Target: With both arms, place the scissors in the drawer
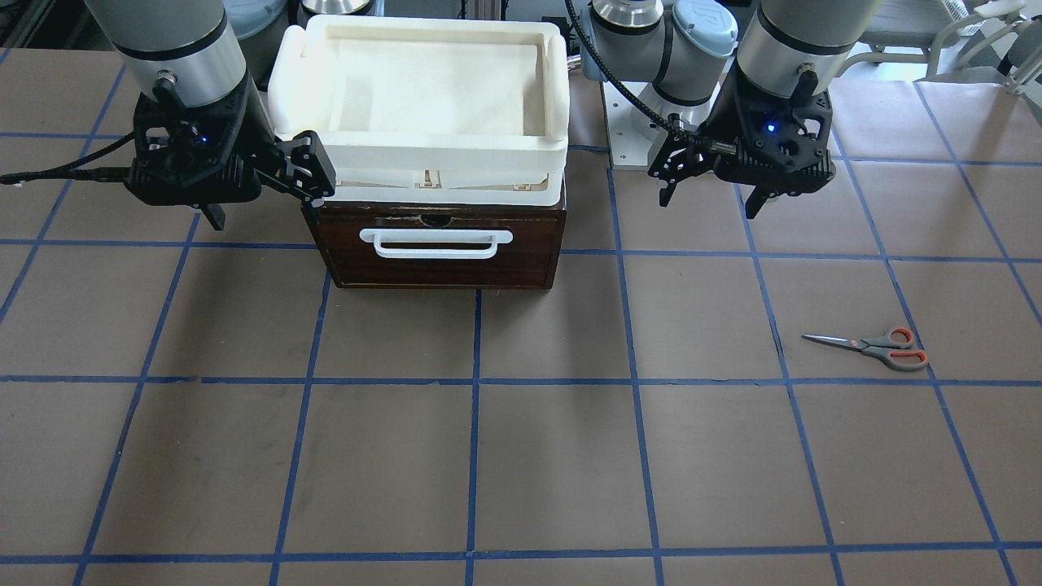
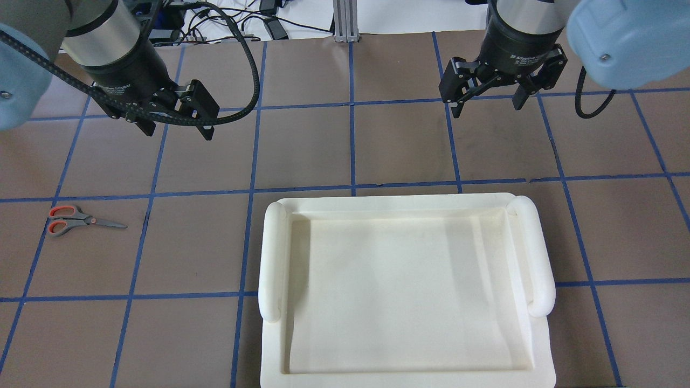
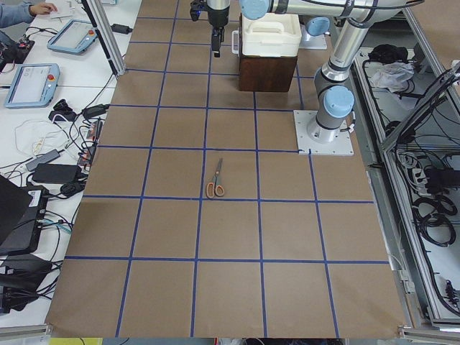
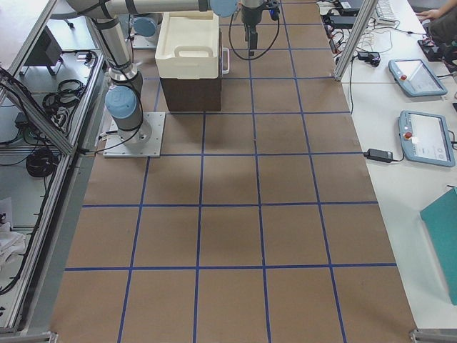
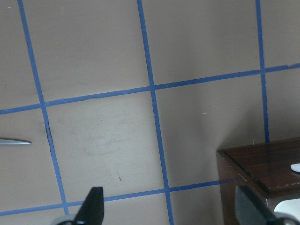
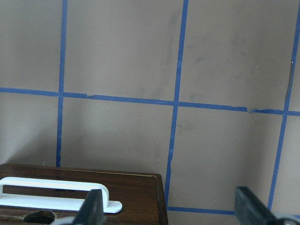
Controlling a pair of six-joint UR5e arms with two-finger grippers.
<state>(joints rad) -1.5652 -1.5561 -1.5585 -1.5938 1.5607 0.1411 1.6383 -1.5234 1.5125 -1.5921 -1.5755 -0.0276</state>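
The scissors (image 1: 875,347) lie flat on the brown table to my left, also in the overhead view (image 2: 81,220) and the left side view (image 3: 215,180); only the blade tip (image 5: 14,140) shows in the left wrist view. The dark brown drawer (image 1: 440,244) is closed, its white bar handle (image 1: 435,242) facing away from me. My left gripper (image 1: 710,198) (image 2: 178,131) hangs open and empty above the table, between drawer and scissors. My right gripper (image 1: 264,203) (image 2: 488,106) hangs open and empty beside the drawer's other front corner. The right wrist view shows the drawer (image 6: 136,192) below.
A white foam tray (image 1: 419,89) (image 2: 404,291) sits on top of the drawer box. The left arm's base plate (image 1: 631,138) is bolted to the table beside the drawer. Blue tape lines grid the table. Benches with tablets and cables flank it.
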